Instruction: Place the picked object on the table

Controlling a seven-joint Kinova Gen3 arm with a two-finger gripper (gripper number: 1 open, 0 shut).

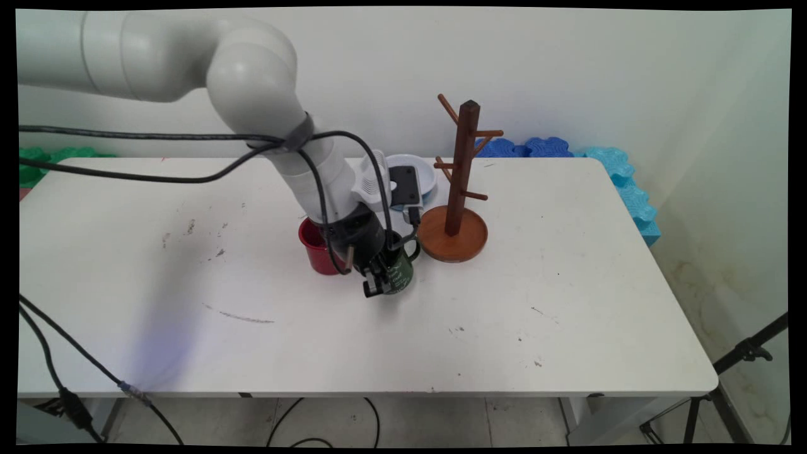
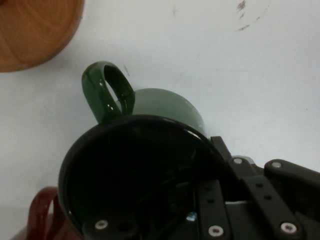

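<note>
The green mug (image 1: 401, 272) is near the middle of the white desk (image 1: 567, 302), with its handle (image 2: 107, 92) turned toward the wooden mug tree (image 1: 455, 195). The mug's outside is dark green with pale lettering on the side facing the camera, and its inside looks black and glossy. The black claw (image 1: 377, 277) is lowered onto the mug's rim on the side away from the handle. In the hand view one finger (image 2: 212, 212) reaches down inside the cup while the other linkage lies outside the wall, so the claw straddles the rim; whether it is clenched on the wall or still slack cannot be told from either view.

Just beside the green mug, on the side away from the tree, stands a red mug (image 1: 318, 247), partly hidden behind the wrist in the main view; its red handle (image 2: 42, 215) shows at the lower left corner of the hand view. The mug tree's round wooden base (image 1: 466, 243) sits close to the green mug's handle without touching it, and its dark post carries several bare pegs. Behind the wrist, near the desk's far edge, lies a pale blue and white bowl (image 1: 425, 173). Black cables (image 1: 157, 135) loop from the white arm (image 1: 252, 82) down to the wrist. Blue and green foam pieces (image 1: 605, 164) lie against the wall behind the desk.
</note>
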